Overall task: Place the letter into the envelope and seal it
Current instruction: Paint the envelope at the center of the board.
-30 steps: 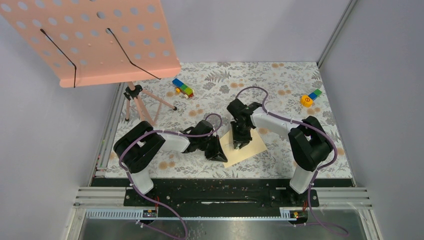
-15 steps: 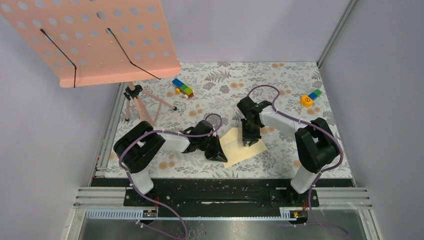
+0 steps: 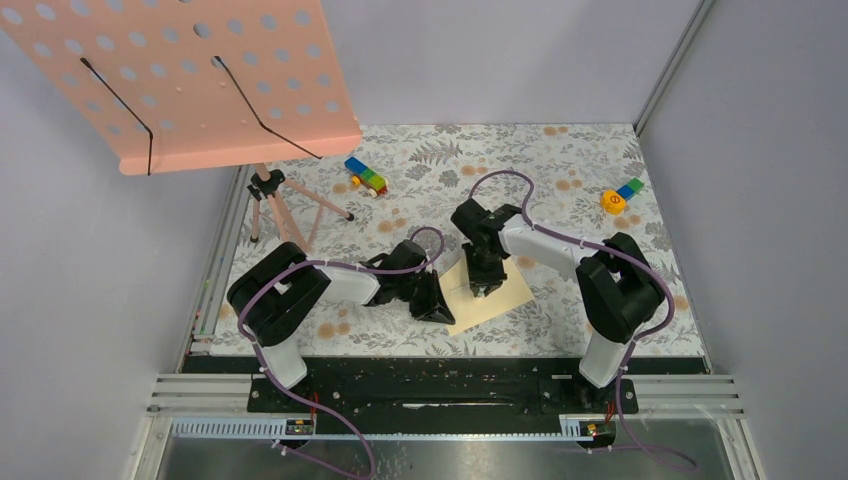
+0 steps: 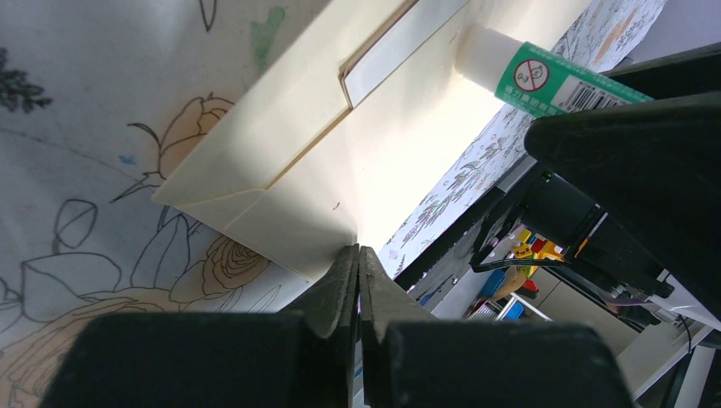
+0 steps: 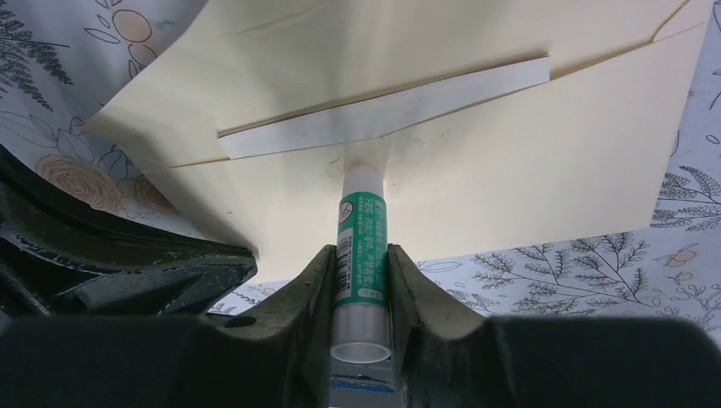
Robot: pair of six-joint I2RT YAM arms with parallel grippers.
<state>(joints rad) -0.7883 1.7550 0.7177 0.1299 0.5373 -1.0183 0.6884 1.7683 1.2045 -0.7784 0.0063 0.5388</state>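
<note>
1. Top view: the envelope [image 3: 505, 298] lies flat on the flowery table [image 3: 420, 170] with its flap opened out. The left gripper [image 3: 440, 302] sits at the envelope's left edge. The right gripper [image 3: 483, 288] comes down over its middle from the far side.
2. Left wrist view: the left pincer is fully closed with nothing between the fingers. Its tips are pressed down right at the envelope's near edge, so my guess is it's just pinning the thing in place. Across the envelope, a glue stick [image 4: 544, 81] has its white end on the paper.
3. Right wrist view: the right pincer is clamped round the glue stick's green-labelled body. The stick's tip touches the envelope just below a white strip at the pocket's mouth. I take that strip for the edge of the letter [image 5: 383, 115] poking out, but I can't be sure.
4. Where things stand, as I read it: the letter looks to be inside the envelope already, so that half is done. Sealing seems to be in progress, with glue going on near the pocket's mouth. The flap is open, so what's left is finishing the glue, folding the flap over and pressing it down.
</note>
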